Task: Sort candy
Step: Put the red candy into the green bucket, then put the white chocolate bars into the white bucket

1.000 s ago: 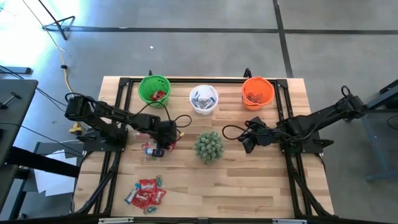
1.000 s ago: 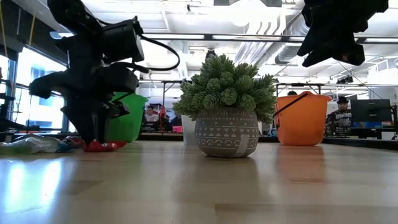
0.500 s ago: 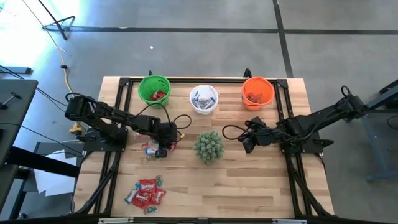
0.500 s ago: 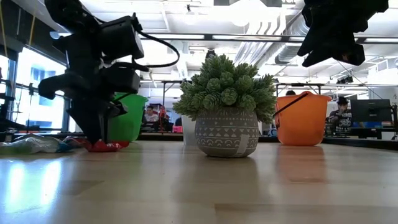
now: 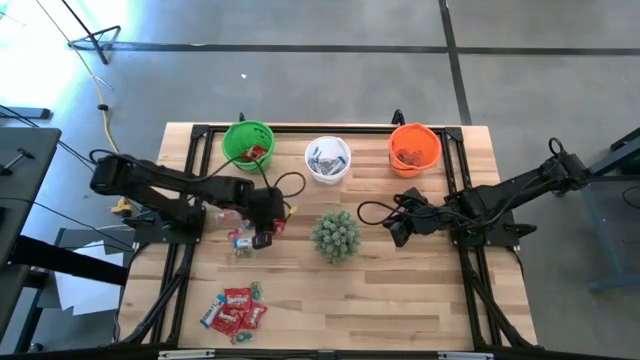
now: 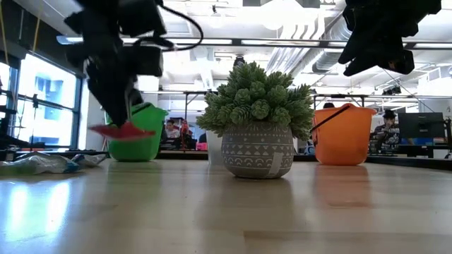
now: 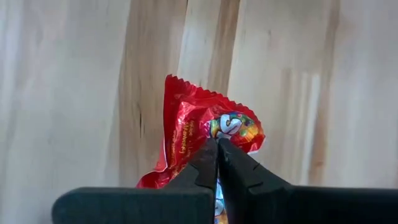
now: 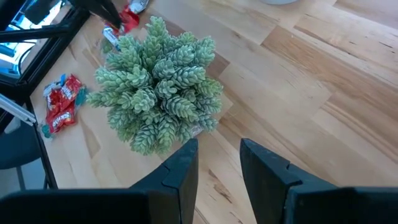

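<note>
the left gripper (image 7: 217,163) is pinched on a red candy (image 7: 198,130), which hangs from its fingertips clear of the table (image 6: 226,212). the wrapper's lower end is hidden behind the fingers. the right gripper (image 8: 216,163) hovers spread near the plant (image 8: 158,87).

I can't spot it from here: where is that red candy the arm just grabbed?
The red candy hangs clear of the table, pinched in the left gripper, in front of the green cup in the low view.
</note>
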